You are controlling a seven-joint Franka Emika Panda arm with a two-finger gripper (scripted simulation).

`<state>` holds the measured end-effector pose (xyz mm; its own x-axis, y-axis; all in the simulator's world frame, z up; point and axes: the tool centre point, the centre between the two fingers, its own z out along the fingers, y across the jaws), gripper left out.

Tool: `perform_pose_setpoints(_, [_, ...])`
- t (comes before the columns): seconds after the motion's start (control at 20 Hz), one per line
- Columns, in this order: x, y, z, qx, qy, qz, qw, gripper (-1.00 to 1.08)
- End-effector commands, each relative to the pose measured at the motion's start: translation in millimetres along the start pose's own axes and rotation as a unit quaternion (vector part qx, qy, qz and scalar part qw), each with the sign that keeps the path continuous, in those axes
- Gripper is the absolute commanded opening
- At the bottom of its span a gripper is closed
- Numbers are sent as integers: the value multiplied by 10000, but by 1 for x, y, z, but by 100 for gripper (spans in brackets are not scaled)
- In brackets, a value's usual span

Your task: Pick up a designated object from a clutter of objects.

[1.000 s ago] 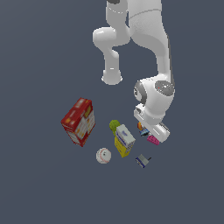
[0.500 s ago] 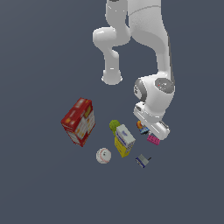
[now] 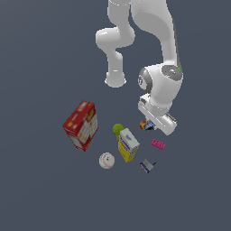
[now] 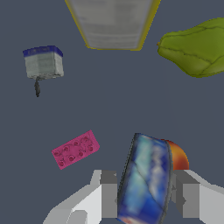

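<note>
Closest in, the wrist view shows the gripper (image 4: pixel 145 197) with a pale finger (image 4: pixel 107 192) on either side of the designated object (image 4: pixel 146 177), a blue, glossy, dark-rimmed piece standing tilted between them. Both fingers look pressed against it, though whether the hold is firm cannot be told. The orange fruit (image 4: pixel 177 155) sits right behind the piece, apparently touching it, and that is the catch: a good lift wants to go straight up and slowly, so the fruit is not dragged along and the tilted piece does not slip out. A little farther off, the pink brick (image 4: pixel 75 149) lies apart and poses no trouble. Beyond it, the grey-blue boxy piece (image 4: pixel 43 62) keeps its distance, and the green lump (image 4: pixel 194 47) and yellow-white box (image 4: pixel 113 22) sit farthest, clear of the rise. In the exterior view the gripper (image 3: pixel 148 125) has risen above the clutter of objects, with the red carton (image 3: pixel 81 125) and white baseball (image 3: pixel 106 160) well aside on that view's left.
</note>
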<state>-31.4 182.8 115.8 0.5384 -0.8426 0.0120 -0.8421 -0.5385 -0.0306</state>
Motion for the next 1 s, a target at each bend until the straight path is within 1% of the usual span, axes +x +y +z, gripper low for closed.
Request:
perform_pose_setpoints(0.0, [-4,7,-18,-5,-2,-5,10000,-100])
perform_pose_setpoints(0.95, [-36,71,-175,-106,-45,-38,9999,-100])
